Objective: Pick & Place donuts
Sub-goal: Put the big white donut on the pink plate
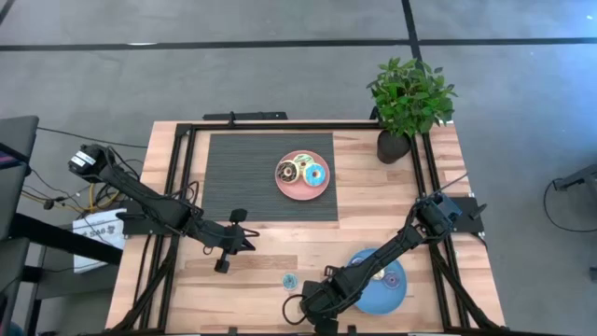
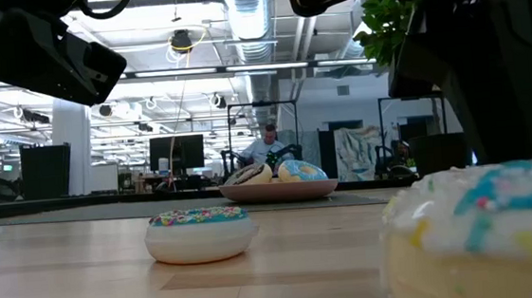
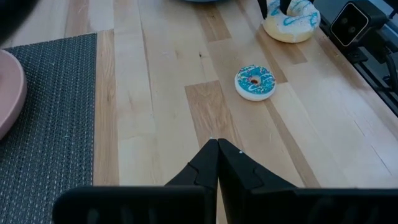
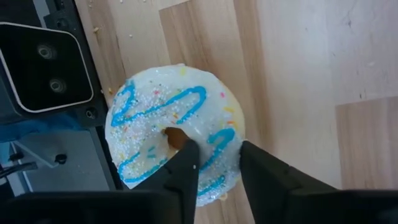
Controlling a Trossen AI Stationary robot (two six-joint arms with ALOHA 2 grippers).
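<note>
White-iced donut with blue drizzle (image 4: 176, 134) fills the right wrist view, lying flat on the desk (image 1: 373, 187) at its near edge, directly under the right claw (image 4: 217, 163). Claw fingers apart; one fingertip sits over the donut's hole, the other over the icing toward the outer rim, so the claw straddles one side of the ring. Contact not certain; nothing clamped yet.

Key relation: donut is straight below the right claw, not off to any side. A ring has no long axis, so the pinch goes through the hole and over the rim. Judgement: a short drop and close should take it.

Outward from there: small blue-iced donut (image 1: 290, 280) lies just left of the right claw, on bare wood. Blue plate (image 1: 394, 289) sits to the right, partly under the right arm.

Left claw (image 3: 217, 144) hangs over the desk's left-centre, fingers together, empty. It is farther from both loose donuts than the right claw.

Far centre: pink plate (image 1: 302, 193) on a dark mat (image 1: 242, 177), carrying a chocolate donut (image 1: 287, 172) and a blue donut (image 1: 315, 175). Potted plant (image 1: 408, 98) at far right.
</note>
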